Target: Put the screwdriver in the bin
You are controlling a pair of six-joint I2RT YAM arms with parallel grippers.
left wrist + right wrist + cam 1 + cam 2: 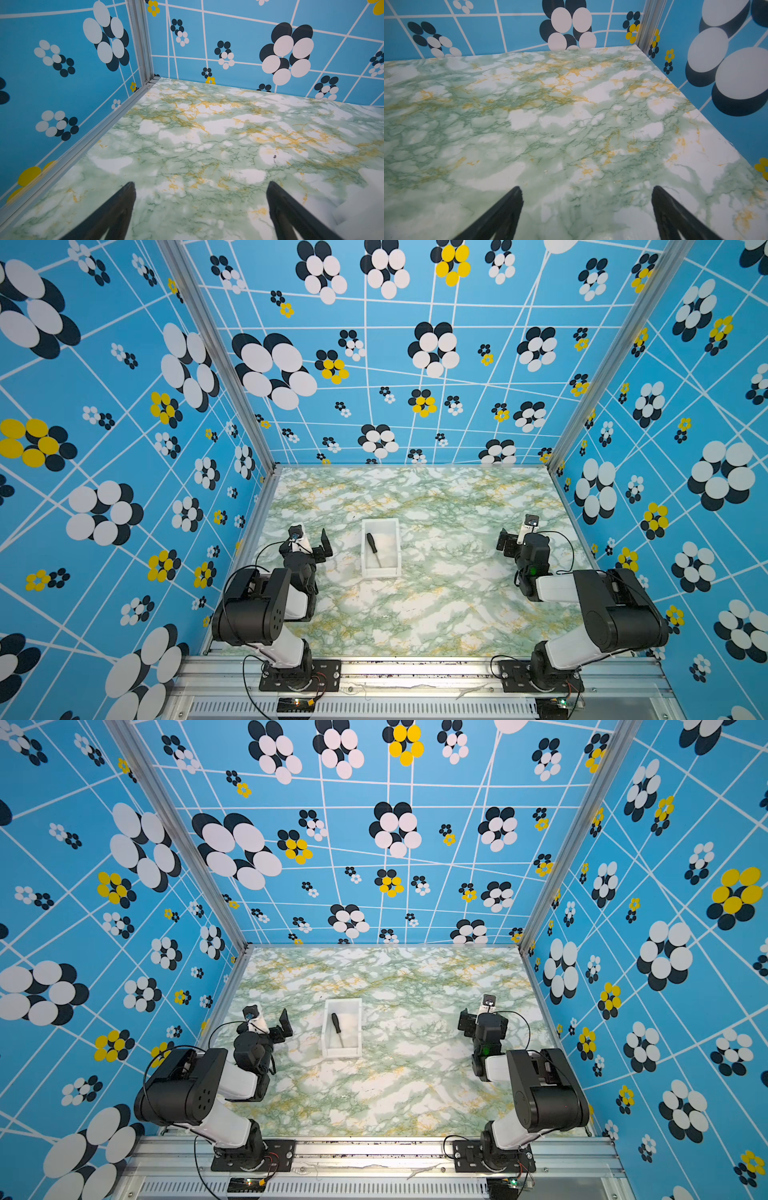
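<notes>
Right gripper (586, 188) gapes, arm (598, 605) folded; screwdriver (372, 547) inside bin (381, 573).

The white, low-walled bin (380, 523) sits upright between the left gripper (200, 184) and the right gripper (586, 187), nearer the left. The slim black-handled screwdriver (374, 549) lies slanted inside it.

1. L arm (257, 605): folded back close to its base, elbow raised, wrist pointing fwd.
2. L gripper (200, 185): jaws spread wide, tips angled down.
3. R arm (602, 610): same folded pose, mirrored.
4. R gripper (586, 188): jaws spread wide too, tips angled down.
5. Grippers well apart, each on its own side in both top views.
</notes>
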